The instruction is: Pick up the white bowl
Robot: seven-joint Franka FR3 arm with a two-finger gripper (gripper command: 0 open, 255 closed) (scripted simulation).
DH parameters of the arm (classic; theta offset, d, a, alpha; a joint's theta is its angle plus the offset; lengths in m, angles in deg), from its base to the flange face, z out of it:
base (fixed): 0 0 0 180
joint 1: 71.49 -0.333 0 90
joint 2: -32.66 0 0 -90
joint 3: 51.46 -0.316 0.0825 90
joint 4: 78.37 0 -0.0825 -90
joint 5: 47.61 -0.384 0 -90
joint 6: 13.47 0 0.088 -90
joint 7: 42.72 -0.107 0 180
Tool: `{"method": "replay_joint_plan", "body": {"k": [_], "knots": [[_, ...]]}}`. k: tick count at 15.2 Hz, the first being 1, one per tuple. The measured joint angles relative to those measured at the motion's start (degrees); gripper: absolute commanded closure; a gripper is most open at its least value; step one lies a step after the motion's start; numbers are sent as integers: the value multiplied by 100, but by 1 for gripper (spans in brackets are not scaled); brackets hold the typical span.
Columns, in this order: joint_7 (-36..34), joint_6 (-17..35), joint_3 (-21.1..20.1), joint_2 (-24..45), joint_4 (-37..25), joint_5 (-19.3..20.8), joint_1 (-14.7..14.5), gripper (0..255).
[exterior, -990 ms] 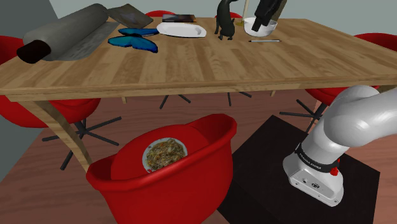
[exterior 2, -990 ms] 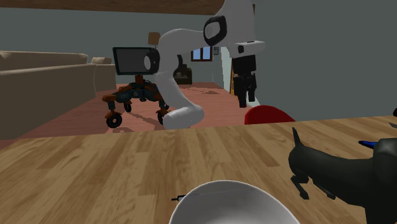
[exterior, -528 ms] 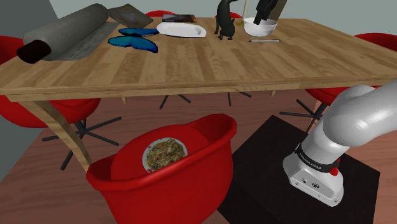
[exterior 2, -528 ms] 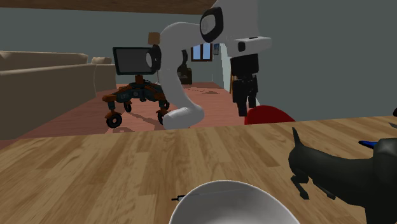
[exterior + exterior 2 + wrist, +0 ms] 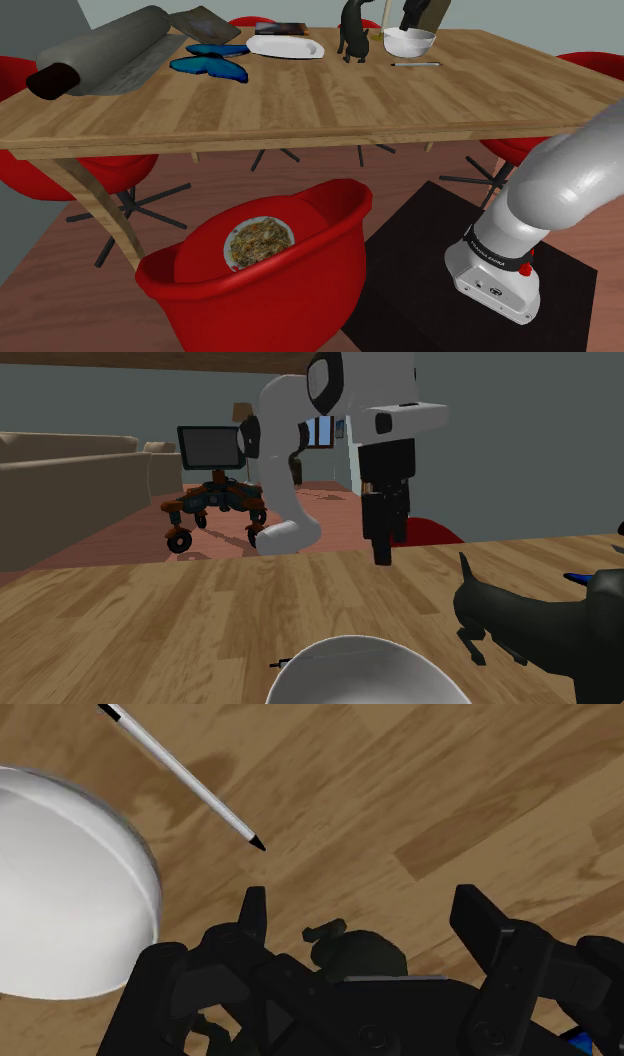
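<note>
reaching: the gripper hovered over the table, just beside the bowl; the grasp looked not yet begun.
gripper: its fingers stood apart and held nothing.
bowl: it sat near the table's far edge, toward the shoulder view's right, with the animal figure to its left and the pen just on its near side.
next move: it probably called for shifting over the rim, lowering, then closing.
count: one bowl, one pen, one animal figure.
</note>
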Motion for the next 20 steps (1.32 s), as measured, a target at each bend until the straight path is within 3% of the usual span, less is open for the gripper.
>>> {"method": "replay_joint_plan", "body": {"k": [6,10,18,19,20], "knots": [[945,-219,621,1349,-1353,-461,121,0],[1529,-509,916,2253,-2344,-890,360,0],[1645,28,921,2272,-1805,-905,366,0],[1646,47,921,2270,-1786,-905,365,255],[1647,56,921,2270,-1777,-904,365,255]]}}
